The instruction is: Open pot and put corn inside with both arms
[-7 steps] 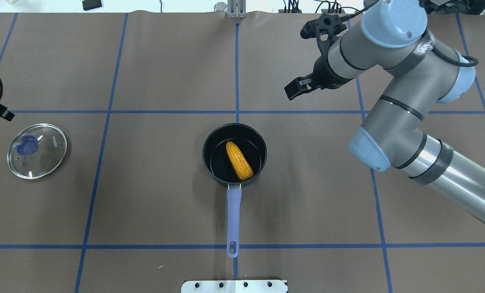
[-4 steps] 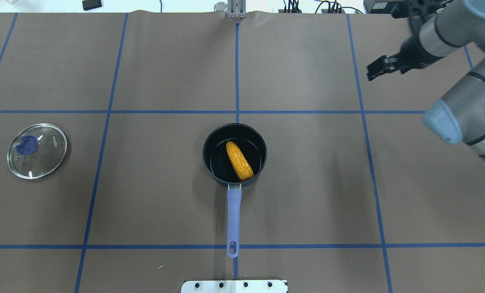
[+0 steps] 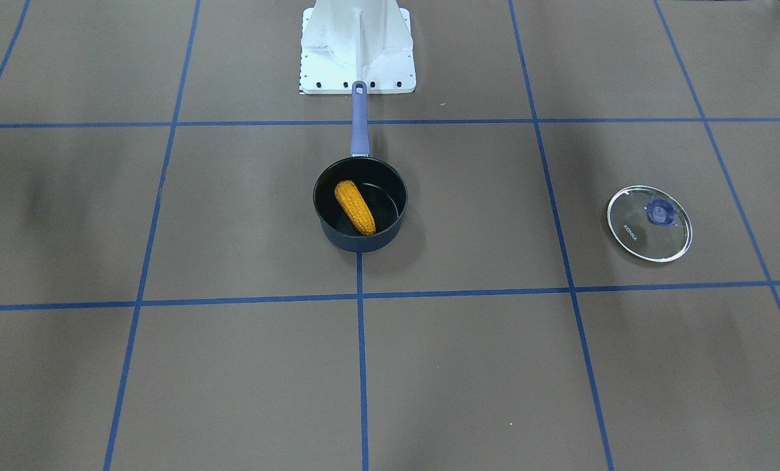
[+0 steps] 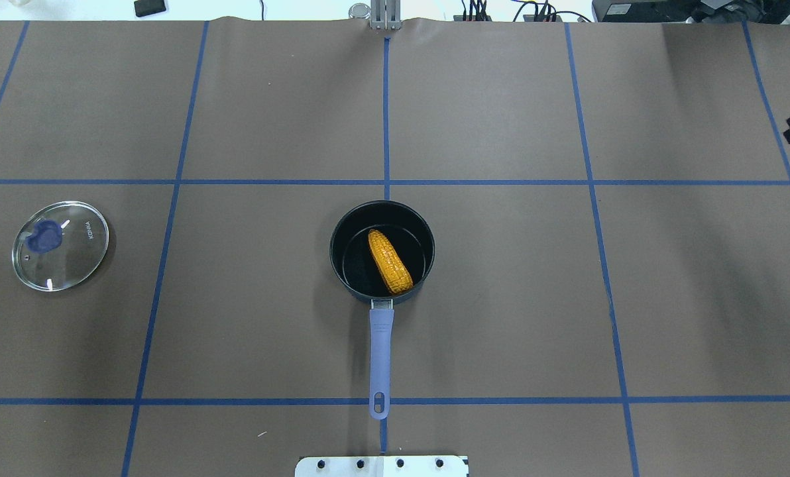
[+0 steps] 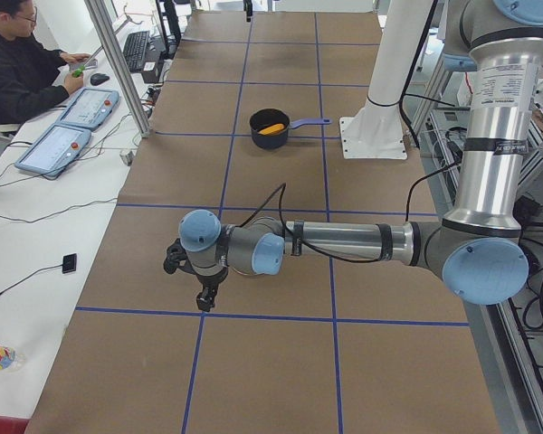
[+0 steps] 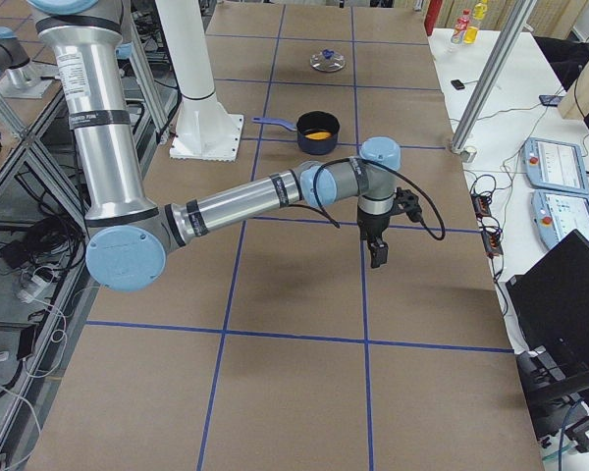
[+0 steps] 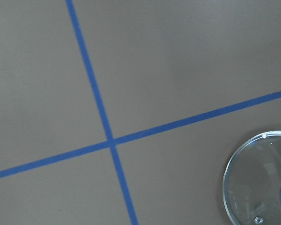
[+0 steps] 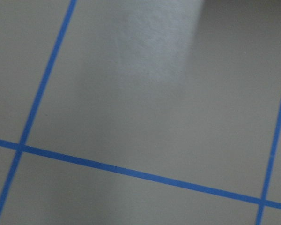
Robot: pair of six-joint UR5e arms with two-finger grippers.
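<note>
Corn in the open pot; both grippers out at the table ends, well apart from it.
The corn (image 4: 390, 262) lies diagonally on the black floor of the pot (image 4: 358, 266), at the middle of the table (image 4: 501, 298), with the lavender handle (image 4: 381, 351) pointing toward the robot's base. The glass lid (image 4: 60, 246) lies flat on the robot's left, well apart from the pot. The left gripper (image 5: 204, 297) hangs high over the paper at the table's left end, with the lid's rim at the corner of its wrist view. The right gripper (image 6: 378, 253) hangs over the right end, fingers pointing down. For either gripper, cannot tell whether the fingers are spread or pressed together.
</note>
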